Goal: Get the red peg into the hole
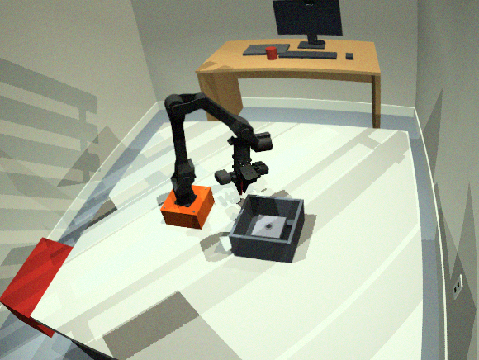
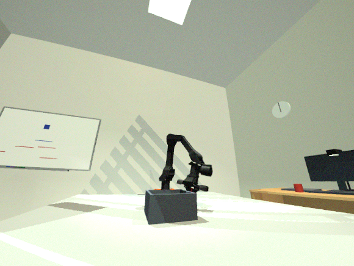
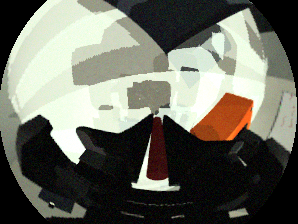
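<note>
The red peg (image 1: 242, 187) (image 3: 157, 155) stands roughly upright between the fingers of my gripper (image 1: 243, 191) (image 3: 158, 117), which is shut on it. A small bit of red also shows at the fingers in the exterior view. The fingers hide much of the peg in the top and exterior views, and I cannot tell whether its lower end touches the table. The dark grey open box (image 1: 262, 248) (image 2: 174, 207) (image 3: 200, 20) stands close by, beside the gripper and outside it. The pale plate (image 1: 259, 229) lies at the box's bottom, and its round hole (image 1: 269, 226) holds nothing.
The orange base block (image 1: 181, 217) (image 3: 225, 117) of the arm stands to the left of the box in the top view. A large red block (image 1: 37, 277) is at the table's left edge. A wooden desk (image 1: 248, 66) with a monitor and a red cup is behind.
</note>
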`<state>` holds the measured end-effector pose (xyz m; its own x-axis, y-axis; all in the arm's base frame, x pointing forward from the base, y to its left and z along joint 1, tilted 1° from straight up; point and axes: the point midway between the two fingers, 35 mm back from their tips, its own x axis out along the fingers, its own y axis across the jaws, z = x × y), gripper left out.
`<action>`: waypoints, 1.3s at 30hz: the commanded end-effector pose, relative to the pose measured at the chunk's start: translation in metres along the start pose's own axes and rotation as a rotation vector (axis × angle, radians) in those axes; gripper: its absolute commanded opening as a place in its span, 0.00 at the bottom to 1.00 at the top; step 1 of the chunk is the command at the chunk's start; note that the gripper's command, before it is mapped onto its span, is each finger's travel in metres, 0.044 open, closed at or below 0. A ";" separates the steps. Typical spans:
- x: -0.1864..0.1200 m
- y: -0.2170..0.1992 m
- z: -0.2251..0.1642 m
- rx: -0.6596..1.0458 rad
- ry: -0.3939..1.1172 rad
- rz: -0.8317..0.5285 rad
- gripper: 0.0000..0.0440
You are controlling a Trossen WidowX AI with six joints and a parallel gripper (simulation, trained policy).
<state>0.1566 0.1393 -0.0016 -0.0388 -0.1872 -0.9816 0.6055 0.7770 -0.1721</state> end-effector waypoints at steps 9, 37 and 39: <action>-0.044 0.000 0.022 0.005 -0.069 0.018 0.00; -0.100 -0.005 0.133 0.284 -0.191 0.071 0.00; -0.099 -0.007 0.143 0.298 -0.195 0.071 0.00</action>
<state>0.2618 0.0756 0.1083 0.1411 -0.2645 -0.9540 0.7982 0.6004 -0.0484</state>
